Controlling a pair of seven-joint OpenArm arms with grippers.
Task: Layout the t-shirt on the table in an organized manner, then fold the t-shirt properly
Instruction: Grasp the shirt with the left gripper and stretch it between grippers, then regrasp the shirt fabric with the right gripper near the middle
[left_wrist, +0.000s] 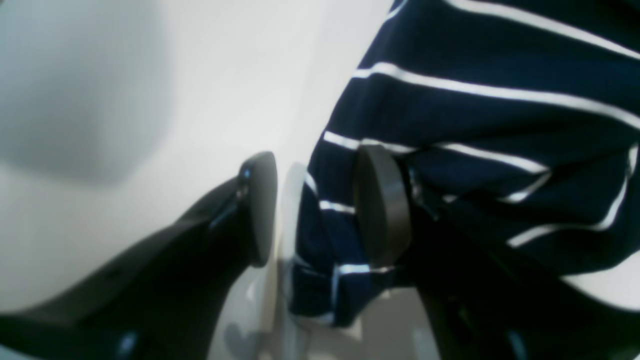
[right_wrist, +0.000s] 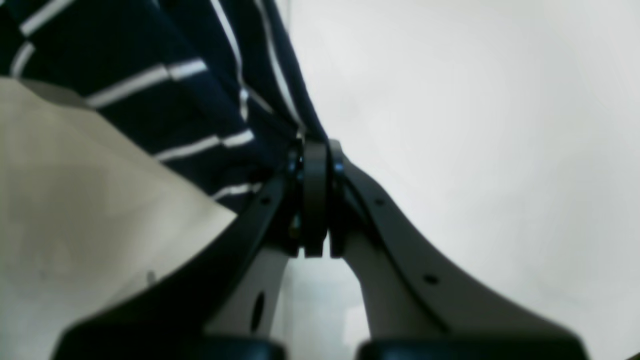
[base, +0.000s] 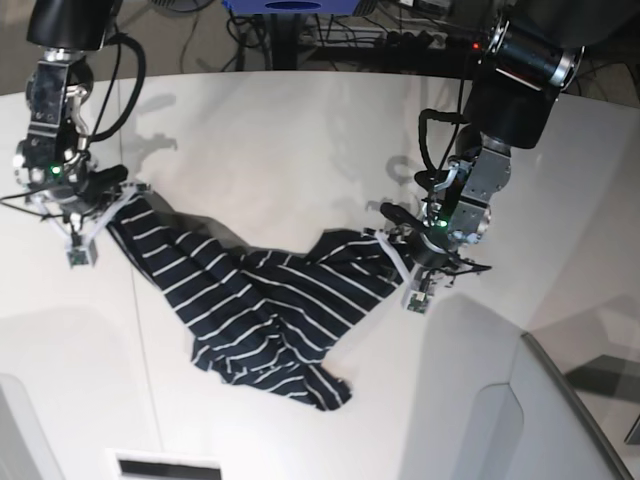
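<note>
In the left wrist view, the left gripper (left_wrist: 315, 207) is seen with its jaws spread apart. An edge of the t-shirt (left_wrist: 475, 120) hangs between them and lies against the inner face of the right-hand pad, while a gap is left to the other pad. The rest of the fabric spreads away beyond and to the right of the fingers, and the white table (left_wrist: 200, 75) is seen to their left.

In the right wrist view, the right gripper (right_wrist: 315, 197) is seen pressed together, with a corner of the t-shirt (right_wrist: 150, 100) pinched at the tips. The cloth stretches away up and to the left of the gripper; bare table (right_wrist: 475, 125) lies to its right.

In the base view, the t-shirt (base: 260, 300) is seen strung between the right gripper (base: 82, 245) and the left gripper (base: 412, 283), sagging crumpled onto the table (base: 300, 140) between and in front of them.
</note>
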